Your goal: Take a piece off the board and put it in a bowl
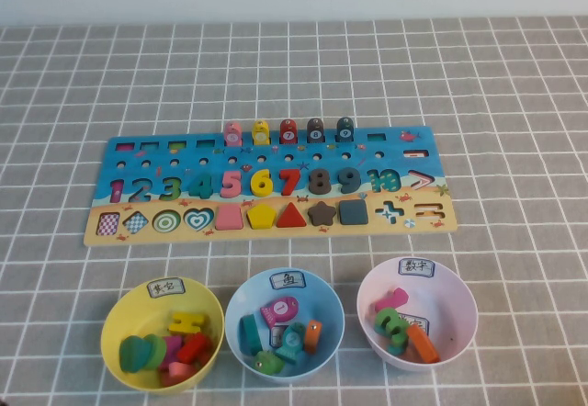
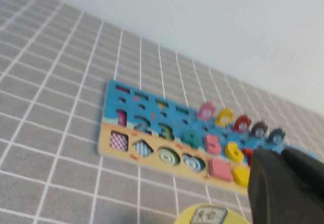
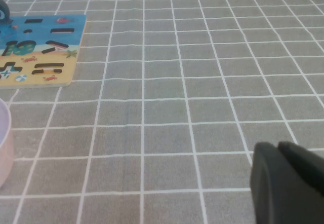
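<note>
From my seat, both arms sit pulled back out of the high view. In the left wrist view the left gripper (image 2: 288,183) hangs above the table on the near side of the bowls, its dark fingers pressed together with nothing between them. Just below it I catch the labelled rim of the yellow bowl (image 2: 207,216). The right gripper (image 3: 288,183) hovers over bare grey checked cloth (image 3: 202,107), well off to the right of the bowls; its fingers are closed. The edge of the pink bowl (image 3: 4,143) is the closest thing to it, on its left.

Nearest me in the high view is a row of three bowls: the yellow bowl (image 1: 118,319), a light blue bowl (image 1: 241,300) and the pink bowl (image 1: 459,298), each with a small white label and several coloured pieces inside.

Beyond the bowls, farther from both grippers, lies the board (image 1: 276,230), blue above and tan below. The teal 4 (image 1: 201,186) sits in the number row, between the green 3 (image 1: 171,188) and the pink 5 (image 1: 231,184), ahead of the left gripper and well apart from it. Behind the numbers stands a row of five coloured pegs (image 1: 288,131).
</note>
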You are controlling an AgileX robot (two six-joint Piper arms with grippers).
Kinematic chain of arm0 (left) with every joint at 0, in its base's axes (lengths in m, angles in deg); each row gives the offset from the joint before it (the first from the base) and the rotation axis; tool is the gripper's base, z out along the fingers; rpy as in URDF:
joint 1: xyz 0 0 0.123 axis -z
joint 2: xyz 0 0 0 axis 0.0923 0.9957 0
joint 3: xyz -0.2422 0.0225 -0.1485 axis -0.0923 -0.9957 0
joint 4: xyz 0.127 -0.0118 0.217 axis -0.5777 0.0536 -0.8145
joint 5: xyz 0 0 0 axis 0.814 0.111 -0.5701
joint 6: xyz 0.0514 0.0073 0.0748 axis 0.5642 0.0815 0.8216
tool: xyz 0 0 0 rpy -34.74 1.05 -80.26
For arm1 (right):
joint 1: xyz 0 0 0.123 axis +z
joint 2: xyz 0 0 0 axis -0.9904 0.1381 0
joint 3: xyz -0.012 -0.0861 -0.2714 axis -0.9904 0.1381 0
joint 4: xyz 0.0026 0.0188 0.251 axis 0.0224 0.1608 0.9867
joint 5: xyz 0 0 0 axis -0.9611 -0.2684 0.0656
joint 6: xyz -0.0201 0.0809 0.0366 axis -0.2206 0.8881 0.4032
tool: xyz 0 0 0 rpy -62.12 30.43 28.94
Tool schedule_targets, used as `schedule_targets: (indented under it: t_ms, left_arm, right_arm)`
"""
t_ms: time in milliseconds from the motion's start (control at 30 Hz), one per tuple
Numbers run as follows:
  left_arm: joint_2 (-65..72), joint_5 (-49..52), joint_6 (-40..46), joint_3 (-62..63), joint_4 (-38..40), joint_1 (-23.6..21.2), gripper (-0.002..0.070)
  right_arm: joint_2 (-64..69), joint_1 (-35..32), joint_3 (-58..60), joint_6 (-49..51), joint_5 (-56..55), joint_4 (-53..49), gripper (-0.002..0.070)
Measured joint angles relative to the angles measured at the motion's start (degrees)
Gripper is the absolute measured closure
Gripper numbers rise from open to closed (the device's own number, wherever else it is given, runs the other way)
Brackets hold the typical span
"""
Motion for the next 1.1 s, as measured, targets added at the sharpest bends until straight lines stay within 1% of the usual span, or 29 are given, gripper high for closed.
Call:
schedule_targets:
  t_ms: [267, 367, 500, 600, 733, 867, 1100]
  left_arm:
    - [22.6, 12.1, 7.1, 12.8, -0.1, 0.0, 0.0676]
    - [31.5, 17.0, 11.7, 18.0, -0.3, 0.0, 0.0676]
    - [42.9, 26.4, 17.5, 27.7, -0.4, 0.0, 0.0676]
    - [49.8, 32.6, 22.9, 35.9, -0.4, 0.0, 0.0676]
    - [57.2, 37.6, 30.2, 46.7, -0.4, 0.0, 0.0676]
    - [64.2, 42.6, 36.6, 54.6, -0.4, 0.0, 0.0676]
    - [77.1, 51.5, 51.8, 68.2, -0.5, 0.0, 0.0676]
  right_arm:
    - [0.0, 0.0, 0.0, 0.0, 0.0, 0.0, 0.0694]
    - [0.0, 0.0, 0.0, 0.0, 0.0, 0.0, 0.0694]
    - [0.0, 0.0, 0.0, 0.0, 0.0, 0.0, 0.0694]
    - [0.0, 0.0, 0.0, 0.0, 0.0, 0.0, 0.0694]
    - [0.0, 0.0, 0.0, 0.0, 0.0, 0.0, 0.0694]
    - [0.0, 0.0, 0.0, 0.0, 0.0, 0.0, 0.0694]
    - [0.0, 0.0, 0.0, 0.0, 0.0, 0.0, 0.0694]
